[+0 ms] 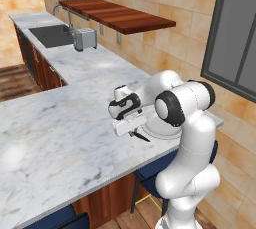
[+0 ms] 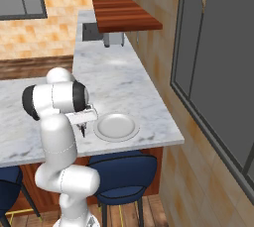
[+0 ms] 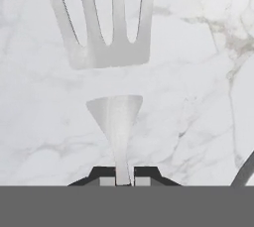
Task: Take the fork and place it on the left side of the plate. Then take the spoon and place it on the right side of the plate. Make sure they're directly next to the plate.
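Note:
My gripper (image 3: 121,181) is shut on the fork (image 3: 111,47). Its thin neck runs down between the two fingertips, and the pale tines point away over the marble. In the left base view the gripper (image 1: 131,132) hangs low over the counter with the fork's dark handle (image 1: 140,136) sticking out beneath it. The round white plate (image 1: 167,132) lies just to its right, partly behind my arm. From the right base view the gripper (image 2: 82,129) and fork sit just left of the plate (image 2: 116,126). The spoon is hidden.
A marble counter (image 1: 60,123) spreads wide to the left; its front edge runs just below the plate. A toaster (image 1: 85,38), a sink (image 1: 50,34) and a wooden shelf (image 1: 120,15) are far back. A thin dark bar (image 3: 245,171) crosses the hand view's lower right corner.

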